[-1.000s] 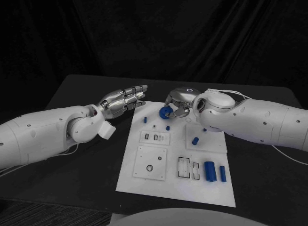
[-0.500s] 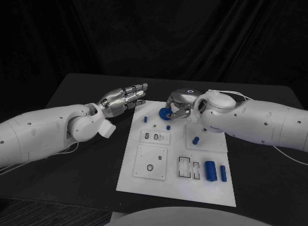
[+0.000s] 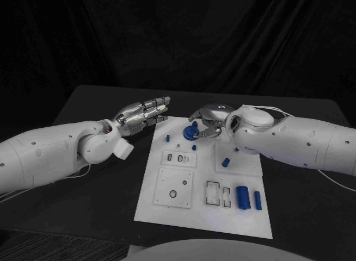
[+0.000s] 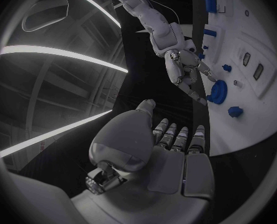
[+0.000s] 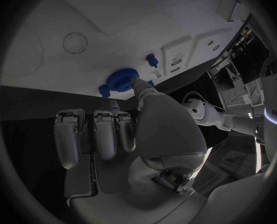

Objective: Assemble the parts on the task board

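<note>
The white task board point(image 3: 225, 217) lies in the middle of the black table. A blue gear point(image 3: 191, 132) sits flat at the board's far end. My right hand point(image 3: 208, 120) hovers just behind it. In the right wrist view the thumb tip touches the rim of the gear point(image 5: 120, 79), while the other fingers point(image 5: 95, 134) curl in toward the palm and hold nothing. The left wrist view shows that right hand point(image 4: 185, 69) reaching down beside the gear point(image 4: 218, 91). My left hand point(image 3: 142, 115) floats left of the board's far corner, fingers straight and apart, empty.
Small blue pegs point(image 3: 167, 138) point(image 3: 194, 147) stand near the gear. A short blue piece point(image 3: 226, 162) lies mid-board. A thick blue cylinder point(image 3: 242, 197) and a slimmer one point(image 3: 257, 200) lie at the near right. Slots and a round hole point(image 3: 172, 193) mark the board's left half.
The gear has tipped from facing me in my right hand's fingers to lying lower and flat on the board. The fingers have come off it. The left hand has not moved.
</note>
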